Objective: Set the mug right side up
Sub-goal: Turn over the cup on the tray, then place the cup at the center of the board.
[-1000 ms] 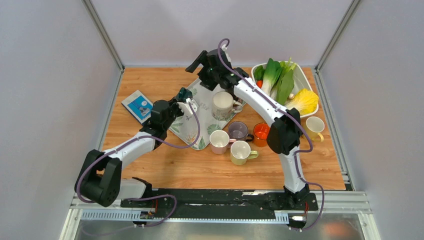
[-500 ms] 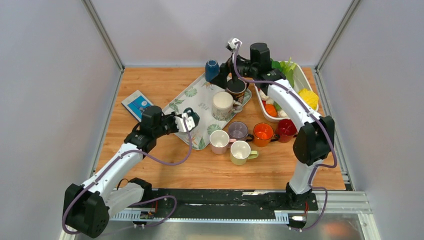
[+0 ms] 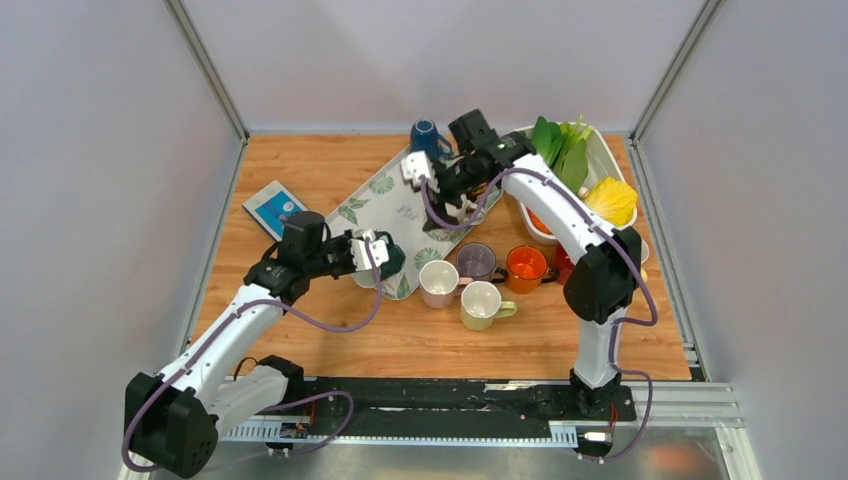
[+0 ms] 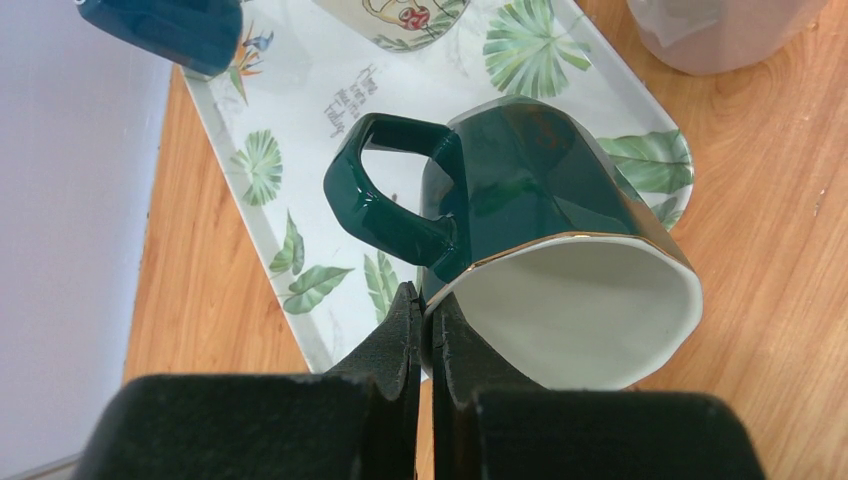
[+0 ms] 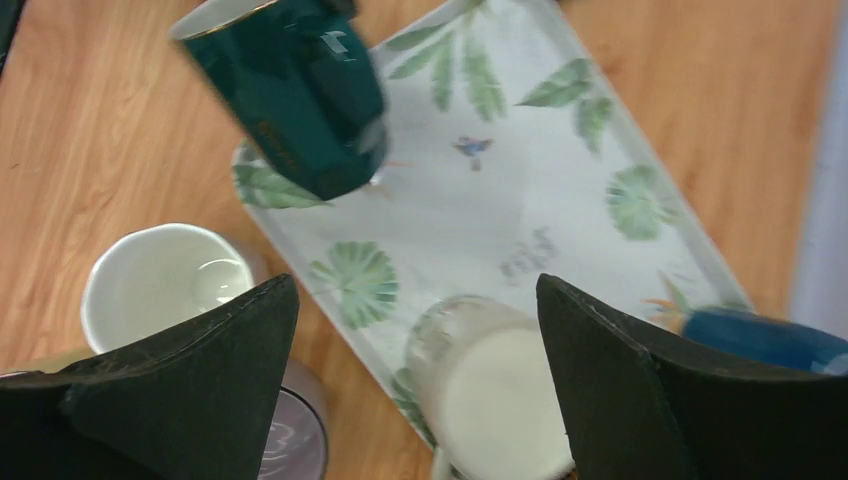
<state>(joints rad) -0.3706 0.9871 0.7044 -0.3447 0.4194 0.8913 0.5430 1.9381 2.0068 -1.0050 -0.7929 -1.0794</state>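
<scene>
Pinching the rim of the dark green mug [image 4: 545, 225] beside its handle, the left claw [image 4: 424, 312] has its fingers pressed together on the wall, one inside and one outside. The mug is tilted over the near corner of the leaf-print tray [image 3: 372, 198], its white mouth facing back along the arm and its base towards the tray. Whether the base touches the tray I cannot tell.

Just right of that corner a cluster of upright mugs stands on the wooden worktop [image 3: 330, 335]: a yellow-green mug [image 3: 483, 304] nearest, then a pink mug [image 3: 437, 283], a purple mug [image 3: 477, 262] and an orange mug [image 3: 524, 266]. The pink one is closest to the held mug. A blue booklet [image 3: 275, 210] lies left of the tray.

Farther back, the right claw [image 5: 415, 390] hangs over the middle of the tray with its fingers spread wide, a cream mug [image 5: 495, 395] below and between them. A blue mug [image 3: 424, 138] sits upside down at the tray's far corner, and a white basin [image 3: 604, 160] of greens stands to the right.

Half a second ago the right arm was raised near the far edge of the worktop. It has since dropped forward over the tray. The left claw has shifted towards the near side of the worktop.
</scene>
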